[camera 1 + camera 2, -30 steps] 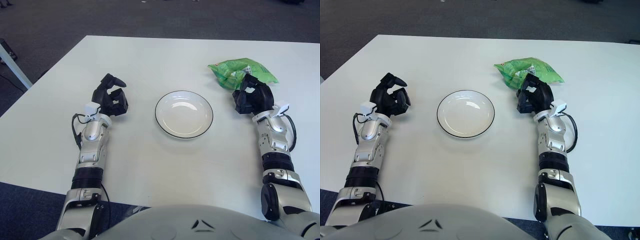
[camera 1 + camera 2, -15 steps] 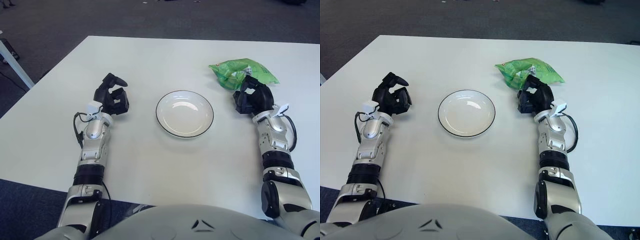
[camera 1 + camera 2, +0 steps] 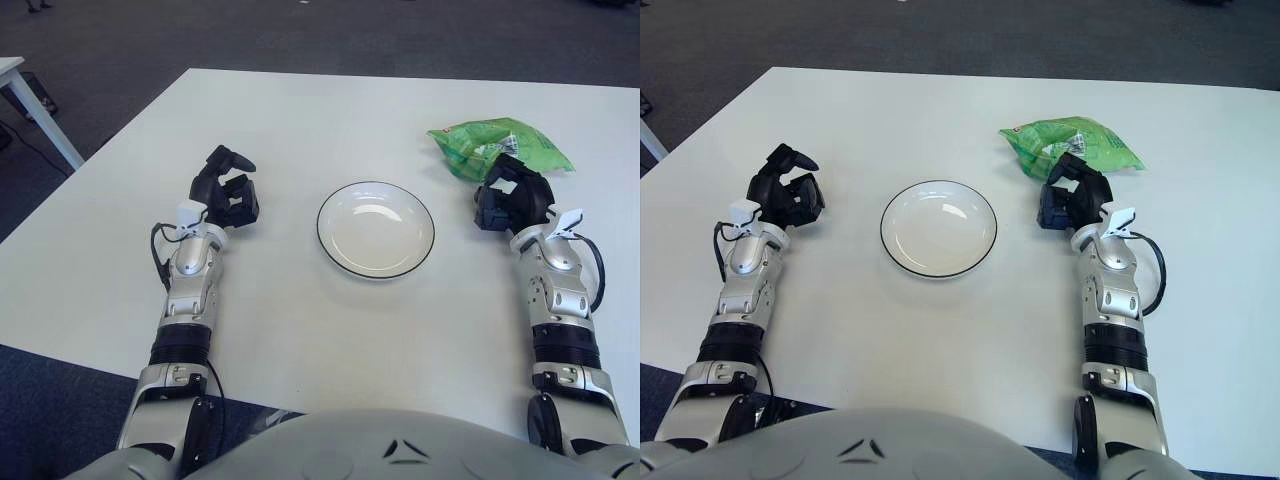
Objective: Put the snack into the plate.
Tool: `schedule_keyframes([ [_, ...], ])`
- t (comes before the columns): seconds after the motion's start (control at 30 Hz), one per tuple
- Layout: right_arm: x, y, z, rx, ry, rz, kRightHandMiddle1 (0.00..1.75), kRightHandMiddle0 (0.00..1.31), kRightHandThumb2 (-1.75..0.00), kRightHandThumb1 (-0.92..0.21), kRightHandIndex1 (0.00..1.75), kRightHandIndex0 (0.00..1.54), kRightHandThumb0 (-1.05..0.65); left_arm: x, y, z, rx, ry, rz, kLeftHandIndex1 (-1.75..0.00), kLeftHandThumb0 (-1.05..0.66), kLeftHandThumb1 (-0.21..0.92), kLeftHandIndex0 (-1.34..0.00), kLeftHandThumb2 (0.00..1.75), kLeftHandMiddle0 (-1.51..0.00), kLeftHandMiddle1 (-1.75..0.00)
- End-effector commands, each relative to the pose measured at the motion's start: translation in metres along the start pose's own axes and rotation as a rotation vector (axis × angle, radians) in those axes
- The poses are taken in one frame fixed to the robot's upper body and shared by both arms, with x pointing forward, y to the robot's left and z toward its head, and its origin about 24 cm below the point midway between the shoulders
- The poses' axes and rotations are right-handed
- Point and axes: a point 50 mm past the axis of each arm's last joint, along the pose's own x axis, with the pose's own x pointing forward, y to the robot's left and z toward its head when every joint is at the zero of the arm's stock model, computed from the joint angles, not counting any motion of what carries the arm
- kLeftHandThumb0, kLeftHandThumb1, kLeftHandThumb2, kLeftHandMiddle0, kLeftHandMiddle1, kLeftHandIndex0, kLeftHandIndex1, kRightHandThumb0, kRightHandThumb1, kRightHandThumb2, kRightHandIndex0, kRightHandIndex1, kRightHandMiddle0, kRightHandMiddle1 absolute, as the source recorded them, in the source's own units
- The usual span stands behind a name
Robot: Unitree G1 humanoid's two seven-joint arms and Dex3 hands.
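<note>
A white table (image 3: 300, 330) carries everything, with the robot's two silver arms reaching forward over it from the near edge.

Ahead of the robot, between its two hands, sits a round white plate (image 3: 376, 229) with a dark rim, and there is nothing in it.

Just beyond the right hand (image 3: 511, 196) lies a green snack bag (image 3: 500, 147). Its long axis runs side to side across the table, roughly crosswise to the forearm. The near edge of the bag shows right at the fingertips; whether they touch it cannot be told. The bag is not yet lifted.

The right hand is the nearer one by far. Its black fingers are curled forward and hold nothing. The plate lies to this hand's left, a little nearer the robot than the bag.

The left hand (image 3: 226, 195) shows on the far side of the plate, well apart from the bag, fingers curled around nothing.

The next move likely falls to the right hand: reach slightly forward, close over the bag, then carry it left to the plate.
</note>
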Motion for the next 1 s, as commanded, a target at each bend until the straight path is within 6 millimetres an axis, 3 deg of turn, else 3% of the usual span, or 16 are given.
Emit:
schedule_keyframes([
  [0.0,-0.004,-0.008,0.013,-0.069,-0.048,-0.019,1.75,0.7,-1.44,-0.22,1.75,1.28,-0.52,-0.052,-0.009,-0.058,-0.076,0.258,0.037,-1.75,-0.43,0.47,-0.49,1.13,-1.09,-1.75],
  [0.23,0.006,-0.027,0.038,-0.205,-0.149,0.006,1.75,0.68,-1.41,-0.24,1.75,1.21,-0.51,-0.052,-0.004,-0.061,-0.083,0.273,0.047,-1.75,-0.43,0.47,-0.49,1.12,-1.06,-1.75],
  [0.63,0.009,-0.03,0.056,-0.434,-0.31,-0.038,1.75,0.59,-1.28,-0.34,1.75,1.08,-0.47,-0.048,-0.001,-0.065,-0.084,0.279,0.044,-1.75,-0.43,0.49,-0.47,1.1,-1.05,-1.75],
  [0.77,0.012,-0.031,0.077,-0.559,-0.348,-0.051,1.75,0.54,-1.19,-0.41,1.75,1.03,-0.45,-0.046,0.0,-0.065,-0.073,0.275,0.053,-1.75,-0.43,0.48,-0.48,1.11,-1.07,-1.75],
  [0.97,0.015,-0.032,0.085,-0.668,-0.369,-0.045,1.75,0.49,-1.12,-0.46,1.75,0.97,-0.43,-0.045,0.0,-0.066,-0.067,0.274,0.059,-1.75,-0.43,0.46,-0.5,1.13,-1.08,-1.75],
])
